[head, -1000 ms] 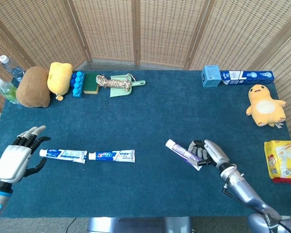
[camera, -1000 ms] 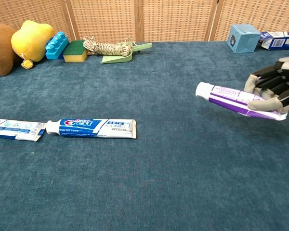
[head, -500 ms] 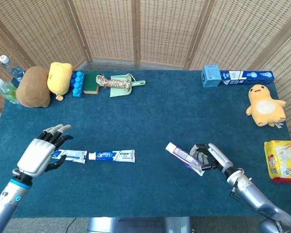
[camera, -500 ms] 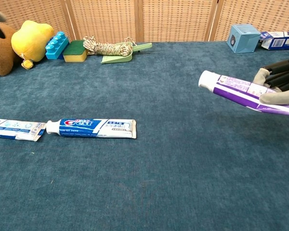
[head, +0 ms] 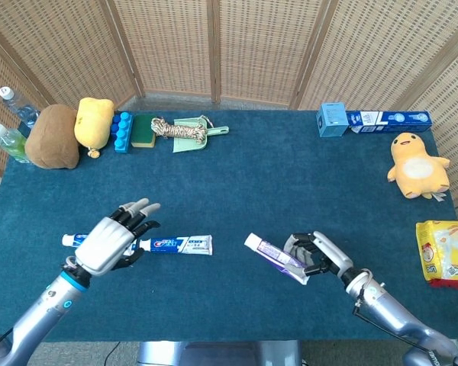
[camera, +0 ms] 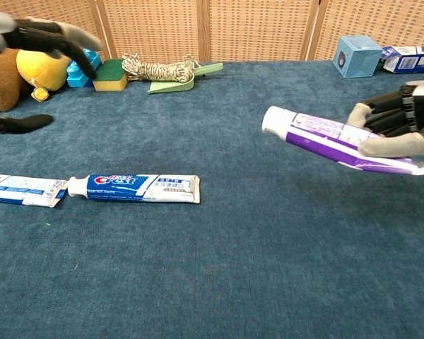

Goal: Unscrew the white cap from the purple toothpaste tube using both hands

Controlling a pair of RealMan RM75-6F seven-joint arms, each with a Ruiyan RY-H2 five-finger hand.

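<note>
Pointing its white cap (camera: 274, 120) toward the table's middle, the purple tube (camera: 339, 141) is held clear of the table surface, gripped around its rear half by the right hand (camera: 399, 127), whose fingers are wrapped over the body while the thumb is pressed along the near side. The cap is seen fully seated on the tube's neck; no gap or tilt is visible, so the unscrewing is judged not yet begun. In the head view the tube (head: 275, 257) is located right of centre, near the front edge of the table (head: 237, 183), with the cap end left free of the right hand (head: 314, 255). The left hand (head: 114, 240) is seen with fingers spread and nothing held, raised above the table at the left, over the spot where two blue-and-white tubes lie end to end: the Crest tube (camera: 134, 188) and a second tube (camera: 21, 191). The left hand is well apart from the cap. Completed so far, by judgement: the tube is picked up and presented. Remaining: the left hand is to be brought across, the cap is to be pinched, and it is to be turned off while the tube is held steady.
</note>
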